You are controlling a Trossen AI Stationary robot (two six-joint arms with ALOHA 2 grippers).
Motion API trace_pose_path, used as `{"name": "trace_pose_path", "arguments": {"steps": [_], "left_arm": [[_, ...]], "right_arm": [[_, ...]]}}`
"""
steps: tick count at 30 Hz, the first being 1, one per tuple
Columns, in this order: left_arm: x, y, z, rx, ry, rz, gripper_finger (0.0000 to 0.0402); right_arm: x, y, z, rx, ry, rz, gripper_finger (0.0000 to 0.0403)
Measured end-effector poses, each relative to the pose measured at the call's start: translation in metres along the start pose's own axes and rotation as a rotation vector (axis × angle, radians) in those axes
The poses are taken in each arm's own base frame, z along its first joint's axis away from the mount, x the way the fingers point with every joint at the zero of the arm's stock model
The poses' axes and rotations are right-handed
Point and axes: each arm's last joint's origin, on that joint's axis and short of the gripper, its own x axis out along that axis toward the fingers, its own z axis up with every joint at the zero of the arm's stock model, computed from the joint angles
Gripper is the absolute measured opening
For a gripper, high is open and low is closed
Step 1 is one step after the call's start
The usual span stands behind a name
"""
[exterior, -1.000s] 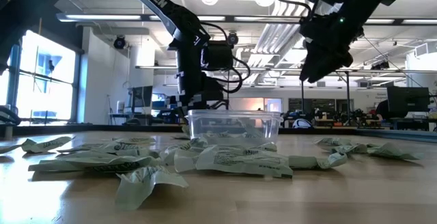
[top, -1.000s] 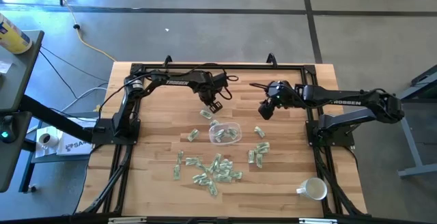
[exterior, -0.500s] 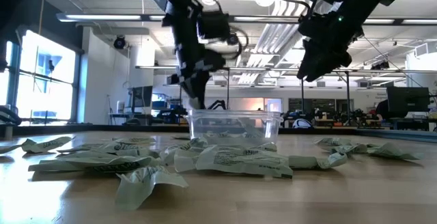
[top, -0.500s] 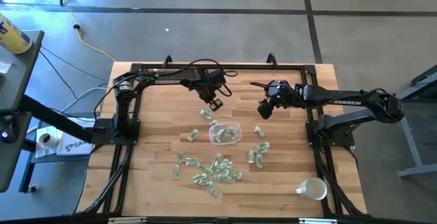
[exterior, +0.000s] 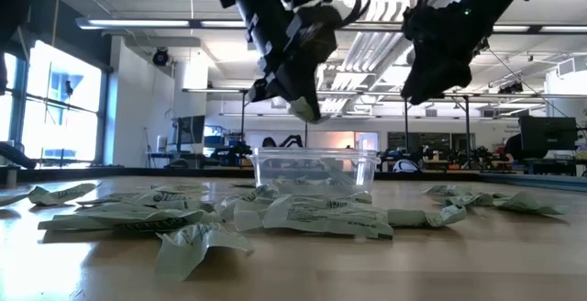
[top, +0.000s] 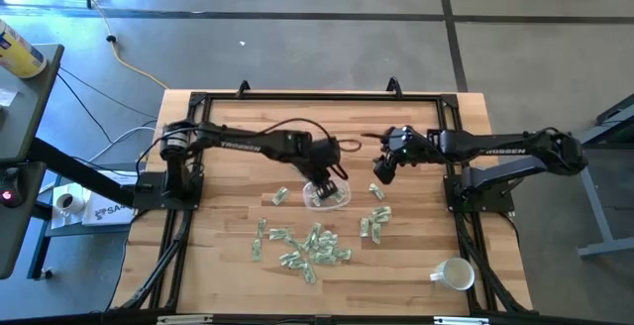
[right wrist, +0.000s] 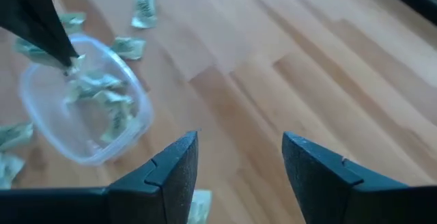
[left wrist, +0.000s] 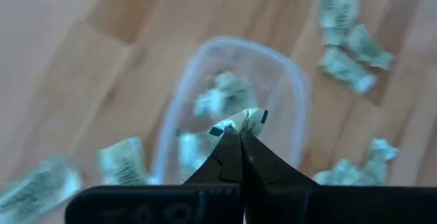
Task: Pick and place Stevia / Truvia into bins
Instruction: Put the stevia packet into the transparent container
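Note:
The clear plastic bowl stands mid-table with several crumpled sachets inside. My left gripper hangs right over it, shut on one pale green and white sachet, which also shows in the low view above the bowl. My right gripper is open, in the air to the right of the bowl, holding nothing. Many more sachets lie flat on the wood near the bowl. My left gripper pinches the sachet by one end between its two fingertips, coming from above and pointing down. The sachet is lifted clear and sticks out past the fingertips over the bowl's opening.
A loose heap of sachets lies between the bowl and the near edge, with smaller groups right of the bowl and one to its left. A white mug stands at the near right corner. Bare wood lies toward the far edge.
My left gripper has swung from the far side of the bowl toward the near edge and a little right, and now hangs over the bowl with the sachet. The bowl and the loose sachets have stayed put.

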Motion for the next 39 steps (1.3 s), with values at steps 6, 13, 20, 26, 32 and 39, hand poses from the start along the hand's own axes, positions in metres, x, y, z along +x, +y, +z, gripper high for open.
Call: {"name": "trace_pose_path", "arguments": {"steps": [6,13,20,26,32,39], "left_arm": [[0.002,-0.018,-0.009,-0.001,-0.017,0.032,0.0023],[0.028,-0.017,-0.014,0.016,0.013,0.081,0.0053],[0.042,-0.014,-0.018,-0.038,0.054,0.086,0.0162],[0.027,-0.011,-0.014,-0.050,0.052,0.070,0.0238],[0.013,-0.006,-0.006,-0.043,0.047,0.041,0.0240],[0.009,0.008,0.002,-0.056,0.034,0.055,0.0205]], "right_arm": [[-0.004,0.016,-0.009,-0.044,0.011,0.043,0.0200],[-0.007,0.025,-0.014,-0.076,0.025,0.068,0.0202],[-0.007,0.023,-0.019,-0.101,0.067,0.047,0.0203],[-0.006,0.021,-0.019,-0.121,0.075,0.041,0.0213],[-0.006,0.021,-0.019,-0.185,0.082,0.054,0.0217],[-0.006,0.020,-0.020,-0.210,0.087,0.046,0.0208]]}}
